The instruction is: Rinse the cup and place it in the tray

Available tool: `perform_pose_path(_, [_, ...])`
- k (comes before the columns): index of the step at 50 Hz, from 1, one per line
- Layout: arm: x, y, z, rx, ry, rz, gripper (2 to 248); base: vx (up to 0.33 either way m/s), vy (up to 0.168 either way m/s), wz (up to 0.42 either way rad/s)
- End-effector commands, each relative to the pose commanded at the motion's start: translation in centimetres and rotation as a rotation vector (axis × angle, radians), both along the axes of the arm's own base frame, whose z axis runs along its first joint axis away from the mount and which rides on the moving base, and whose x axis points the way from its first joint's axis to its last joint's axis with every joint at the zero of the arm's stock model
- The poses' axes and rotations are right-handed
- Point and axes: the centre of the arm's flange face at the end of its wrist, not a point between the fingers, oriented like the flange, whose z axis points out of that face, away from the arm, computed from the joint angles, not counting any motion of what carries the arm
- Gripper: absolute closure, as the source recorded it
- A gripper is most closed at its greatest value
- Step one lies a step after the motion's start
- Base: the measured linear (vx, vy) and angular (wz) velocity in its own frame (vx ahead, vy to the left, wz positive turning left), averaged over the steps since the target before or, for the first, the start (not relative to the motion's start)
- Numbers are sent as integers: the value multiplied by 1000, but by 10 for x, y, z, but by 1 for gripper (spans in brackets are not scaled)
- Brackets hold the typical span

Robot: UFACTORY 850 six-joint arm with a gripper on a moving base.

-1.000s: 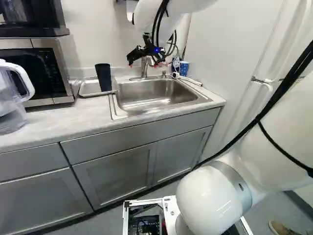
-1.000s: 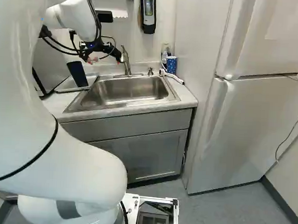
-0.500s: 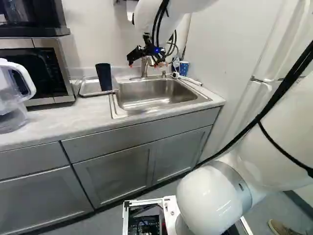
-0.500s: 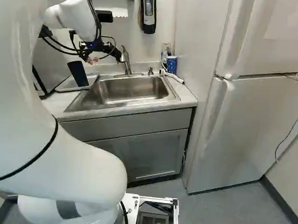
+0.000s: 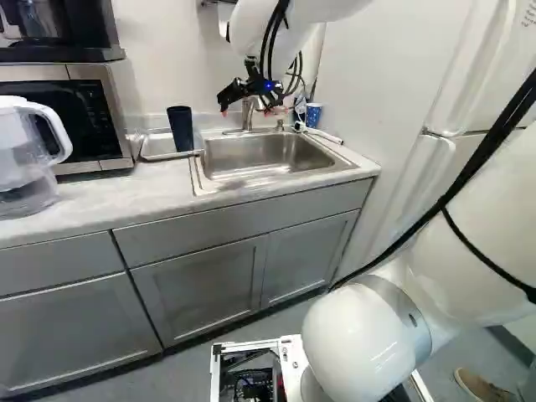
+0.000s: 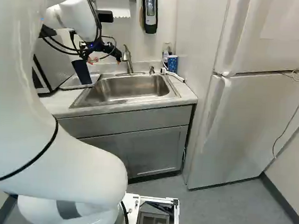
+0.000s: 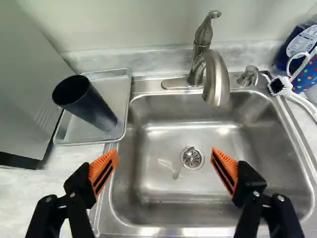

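Note:
My gripper [image 5: 249,100] hangs above the sink [image 5: 268,157] in the left base view. In the wrist view the gripper [image 7: 164,156] is open over the basin, its orange pads wide apart with nothing between them. The dark cup [image 7: 93,110] stands upright, mouth up, in the shallow metal tray [image 7: 69,135], beside the sink and apart from the fingers. The cup [image 5: 180,128] also shows in the left base view. Ahead of the gripper, the faucet [image 7: 216,79] arches over the basin; no water stream is visible.
A microwave [image 5: 79,113] and a clear pitcher [image 5: 29,159] stand on the counter past the tray. At the sink's other side are a blue dotted cup [image 7: 306,74] and a brush [image 7: 281,87]. A refrigerator [image 6: 255,112] stands to the right in the right base view.
The base has moved slightly, shifting counter, sink and refrigerator in both base views. Against its own lowest joint the arm looks unmoved, and the cup still stands in the tray.

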Motion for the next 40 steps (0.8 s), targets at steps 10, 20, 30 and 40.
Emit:
perform_pose_path(10, [0, 0, 0, 0, 0, 0, 3, -104, -1, 12])
perform_pose_path(20, [0, 0, 0, 0, 0, 0, 3, -111, -4, 13])
perform_pose_path(30, [0, 0, 0, 0, 0, 0, 3, -108, -2, 10])
perform_pose_path(40, [0, 0, 0, 0, 0, 0, 3, -106, -1, 10])
